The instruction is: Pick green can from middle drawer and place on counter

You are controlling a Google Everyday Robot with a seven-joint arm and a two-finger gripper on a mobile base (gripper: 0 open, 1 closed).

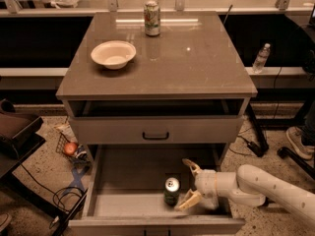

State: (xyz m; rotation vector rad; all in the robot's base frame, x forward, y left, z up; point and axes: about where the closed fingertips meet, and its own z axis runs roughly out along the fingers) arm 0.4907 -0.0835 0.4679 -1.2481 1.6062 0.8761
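The green can (172,191) stands upright on the floor of the pulled-out middle drawer (128,173), near its front, silver top showing. My gripper (190,185) reaches in from the right on a white arm. It is open, with one finger behind the can and one in front, just right of it and not touching. The counter (197,63) is the glossy grey-brown cabinet top above.
A white bowl (113,53) and a pale can with red lettering (152,18) stand on the counter. A closed drawer front with a black handle (155,135) overhangs the open drawer. A water bottle (261,58) stands at the right, cables and a basket on the floor at the left.
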